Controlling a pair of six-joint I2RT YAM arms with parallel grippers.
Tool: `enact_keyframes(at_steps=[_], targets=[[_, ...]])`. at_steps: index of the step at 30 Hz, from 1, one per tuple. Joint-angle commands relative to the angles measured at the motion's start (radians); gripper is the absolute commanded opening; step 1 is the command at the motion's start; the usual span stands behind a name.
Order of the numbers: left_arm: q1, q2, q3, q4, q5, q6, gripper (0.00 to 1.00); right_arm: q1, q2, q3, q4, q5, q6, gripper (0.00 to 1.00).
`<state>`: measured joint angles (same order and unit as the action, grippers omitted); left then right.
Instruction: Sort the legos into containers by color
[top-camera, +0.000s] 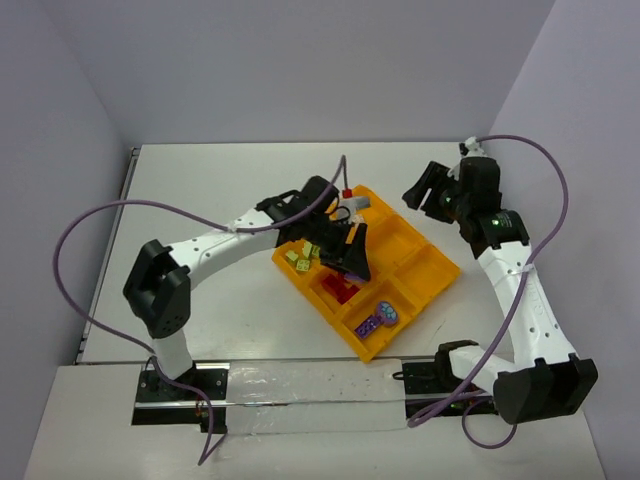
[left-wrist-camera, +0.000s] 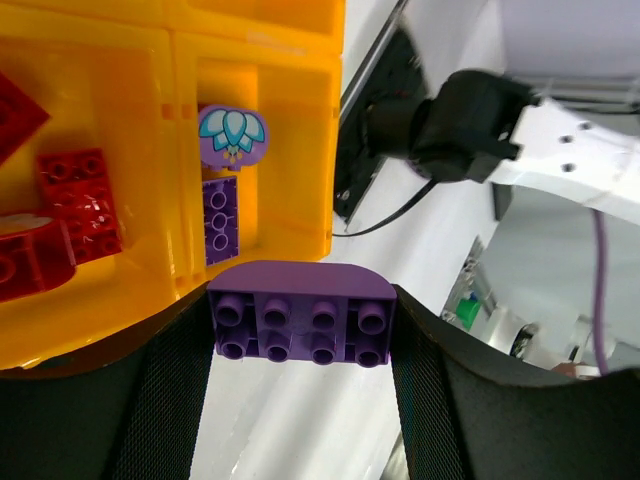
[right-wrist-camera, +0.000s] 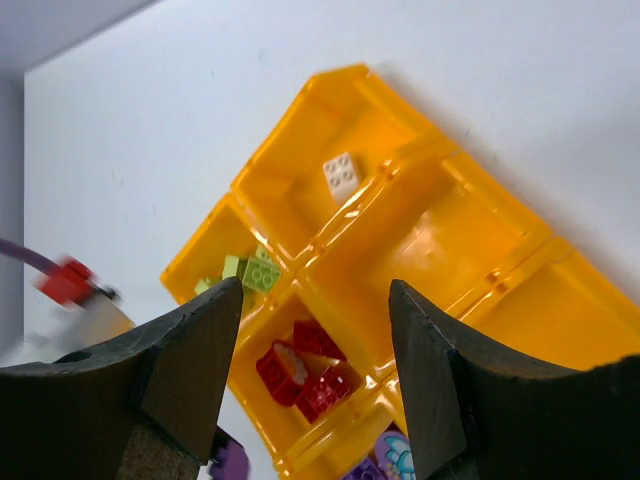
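- The purple studded plastic brick (left-wrist-camera: 302, 325) has one long edge rounded at its corners. Two rows of four studs face my left wrist camera, and it looks whole and clean.
- My left gripper (top-camera: 345, 250) is clamped on it, with the black fingers (left-wrist-camera: 165, 400) pressing its two short ends. It hangs in the air over the orange-yellow plastic tray (top-camera: 425, 275).
- From the wrist it lines up with the outer wall of the compartment that holds purple pieces, but I cannot tell which compartment lies directly under it.
- In that compartment lie a flat purple strip (left-wrist-camera: 220, 222) with a single row of studs and, just beside its end, a round purple piece (left-wrist-camera: 232, 136) printed with a pale flower.
- The next compartment holds a clump of red bricks (left-wrist-camera: 80, 205), some of them tilted.
- The yellow-green bricks (right-wrist-camera: 250, 272) sit in the compartment past the red ones, and a single white brick (right-wrist-camera: 342, 175) lies alone in a neighbouring compartment.
- My right gripper (right-wrist-camera: 315, 300) is spread apart with nothing between the jaws. In the top view it is off the tray's far right corner, not touching it.
- The tray sits askew on the white table (top-camera: 200, 180).
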<state>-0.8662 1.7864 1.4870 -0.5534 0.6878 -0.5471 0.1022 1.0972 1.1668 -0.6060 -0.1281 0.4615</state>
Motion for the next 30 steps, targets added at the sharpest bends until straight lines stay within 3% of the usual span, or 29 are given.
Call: enact_keyframes(at_steps=[1,7,10,14,15,16,17,18,19,20,30], targets=[[-0.084,0.081,0.141,-0.135,-0.1,0.102,0.0,-0.088,-0.029,0.069,0.021,-0.045,-0.056,0.68],[-0.184,0.138,0.168,-0.159,-0.155,0.124,0.01,-0.15,-0.075,0.046,0.013,-0.064,-0.069,0.68],[-0.196,0.15,0.166,-0.149,-0.173,0.106,0.1,-0.154,-0.089,0.03,0.017,-0.077,-0.069,0.68],[-0.209,0.169,0.197,-0.158,-0.22,0.107,0.34,-0.154,-0.094,0.022,0.022,-0.084,-0.067,0.68],[-0.211,0.172,0.207,-0.163,-0.22,0.107,0.43,-0.154,-0.094,0.022,0.023,-0.084,-0.066,0.68],[-0.212,0.175,0.218,-0.164,-0.218,0.11,0.58,-0.154,-0.097,0.019,0.023,-0.084,-0.067,0.68],[-0.215,0.177,0.223,-0.163,-0.22,0.11,0.67,-0.154,-0.097,0.016,0.023,-0.084,-0.069,0.68],[-0.215,0.177,0.228,-0.163,-0.22,0.108,0.68,-0.154,-0.097,0.016,0.023,-0.084,-0.069,0.68],[-0.217,0.18,0.233,-0.156,-0.223,0.106,0.84,-0.156,-0.1,0.013,0.023,-0.082,-0.069,0.68],[-0.217,0.18,0.237,-0.154,-0.224,0.104,0.91,-0.156,-0.1,0.011,0.023,-0.081,-0.07,0.68],[-0.217,0.14,0.293,-0.18,-0.286,0.106,0.95,-0.159,-0.09,0.022,0.019,-0.075,-0.079,0.69]])
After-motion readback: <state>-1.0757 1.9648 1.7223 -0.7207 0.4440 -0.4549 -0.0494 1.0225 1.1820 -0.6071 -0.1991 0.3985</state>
